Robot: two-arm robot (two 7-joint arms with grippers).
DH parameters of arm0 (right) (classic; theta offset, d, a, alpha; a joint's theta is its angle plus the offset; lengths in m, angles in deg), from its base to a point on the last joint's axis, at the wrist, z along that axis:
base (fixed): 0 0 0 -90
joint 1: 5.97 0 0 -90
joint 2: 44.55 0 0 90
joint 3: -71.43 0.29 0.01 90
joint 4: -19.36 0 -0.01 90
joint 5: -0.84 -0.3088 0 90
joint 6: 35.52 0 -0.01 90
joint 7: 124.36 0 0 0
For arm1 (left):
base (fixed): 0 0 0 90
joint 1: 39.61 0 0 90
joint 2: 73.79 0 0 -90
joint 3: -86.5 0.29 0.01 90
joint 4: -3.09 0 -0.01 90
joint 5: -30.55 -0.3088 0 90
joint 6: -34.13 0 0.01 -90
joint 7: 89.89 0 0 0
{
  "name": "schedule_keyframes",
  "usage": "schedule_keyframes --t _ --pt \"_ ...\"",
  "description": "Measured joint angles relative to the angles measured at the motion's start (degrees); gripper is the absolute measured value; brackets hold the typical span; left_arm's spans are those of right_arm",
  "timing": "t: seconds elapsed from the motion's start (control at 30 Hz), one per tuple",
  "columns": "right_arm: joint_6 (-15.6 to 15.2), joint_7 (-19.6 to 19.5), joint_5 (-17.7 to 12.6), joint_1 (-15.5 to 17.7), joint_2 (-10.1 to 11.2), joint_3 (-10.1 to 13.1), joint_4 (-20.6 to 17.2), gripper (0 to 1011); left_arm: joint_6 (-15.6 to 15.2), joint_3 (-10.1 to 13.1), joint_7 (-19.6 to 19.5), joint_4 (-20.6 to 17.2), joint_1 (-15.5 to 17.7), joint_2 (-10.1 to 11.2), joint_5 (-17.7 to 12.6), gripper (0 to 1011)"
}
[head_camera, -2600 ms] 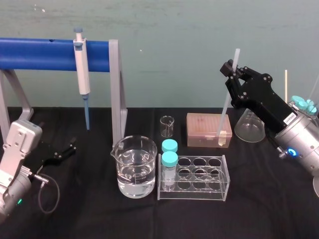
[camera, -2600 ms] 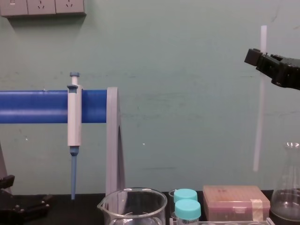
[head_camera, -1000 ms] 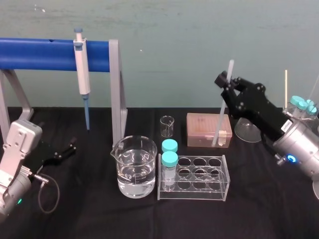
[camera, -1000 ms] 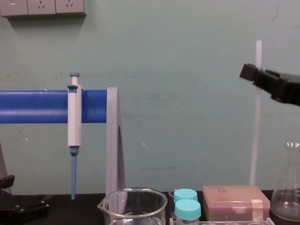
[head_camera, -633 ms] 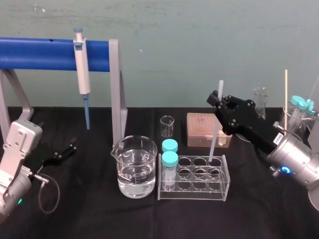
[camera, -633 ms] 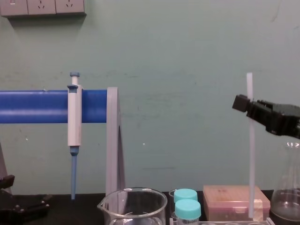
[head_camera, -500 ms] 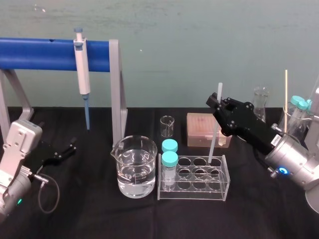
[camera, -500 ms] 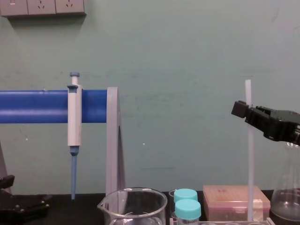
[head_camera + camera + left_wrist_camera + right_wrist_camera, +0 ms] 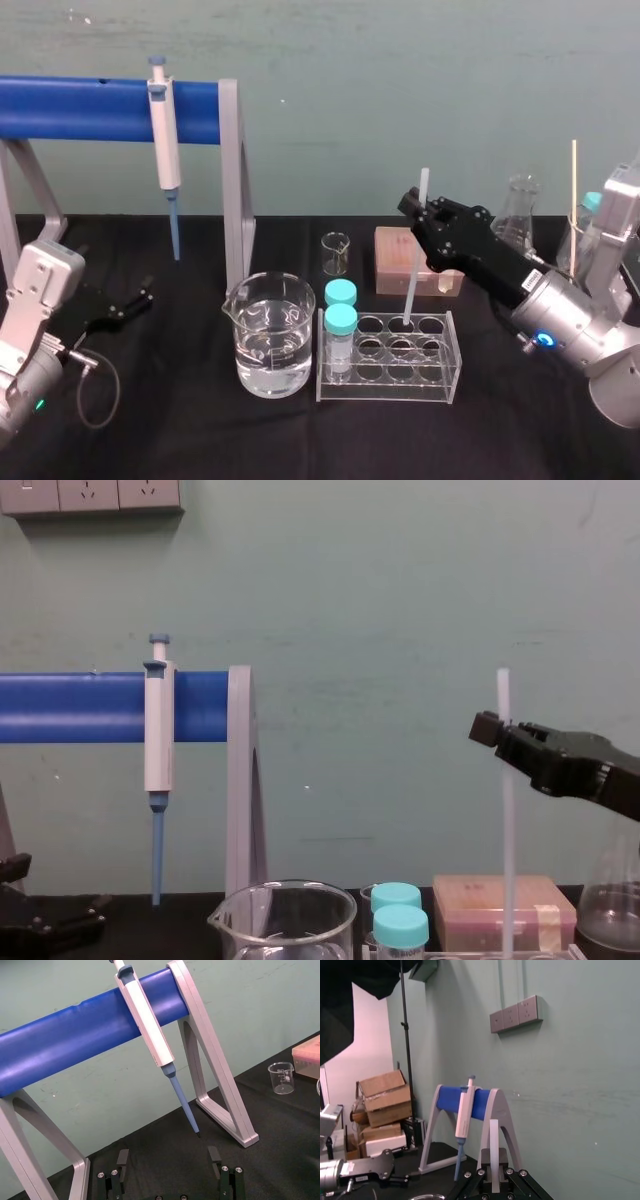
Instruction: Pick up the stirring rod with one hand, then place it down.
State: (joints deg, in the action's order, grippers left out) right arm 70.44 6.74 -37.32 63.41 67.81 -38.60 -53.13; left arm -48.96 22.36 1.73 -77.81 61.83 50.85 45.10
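Note:
The stirring rod (image 9: 413, 270) is a thin translucent white stick held nearly upright, and my right gripper (image 9: 418, 212) is shut on it near its top. Its lower end reaches the back row of the clear tube rack (image 9: 440, 375); whether it sits inside a hole I cannot tell. From the chest view the rod (image 9: 506, 860) stands vertical in the black right gripper (image 9: 497, 730). The right wrist view has the rod (image 9: 494, 1145) rising between the fingers. My left gripper (image 9: 168, 1160) rests open and empty on the black cloth at the far left.
A water-filled beaker (image 9: 268, 335) stands left of the rack, which holds two teal-capped vials (image 9: 340, 320). Behind are a small beaker (image 9: 336, 254), a pink box (image 9: 395, 255) and a flask (image 9: 520, 215). A pipette (image 9: 163, 140) hangs on the blue stand (image 9: 100, 110).
My right gripper has carried the rod leftward and downward, from above the pink box and flask to the tube rack. The left arm has not moved.

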Motion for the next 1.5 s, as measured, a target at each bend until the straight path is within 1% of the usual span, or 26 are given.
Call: schedule_keyframes --t 0.33,0.63,1.2,1.5 --pt "0.5 0.0 1.7 -1.1 -1.4 -1.0 3.4 71 0.0 0.0 0.0 0.0 0.0 0.0 0.0 1000" --pt "0.6 -0.4 2.9 -1.1 -2.5 -1.7 5.3 71 0.0 0.0 0.0 0.0 0.0 0.0 0.0 1000" --pt "0.3 -2.7 5.0 -0.8 -4.0 -1.4 7.9 71 0.0 0.0 0.0 0.0 0.0 0.0 0.0 1000" --pt "0.1 -3.1 5.8 -0.6 -4.3 -1.3 8.1 71 0.0 0.0 0.0 0.0 0.0 0.0 0.0 1000"
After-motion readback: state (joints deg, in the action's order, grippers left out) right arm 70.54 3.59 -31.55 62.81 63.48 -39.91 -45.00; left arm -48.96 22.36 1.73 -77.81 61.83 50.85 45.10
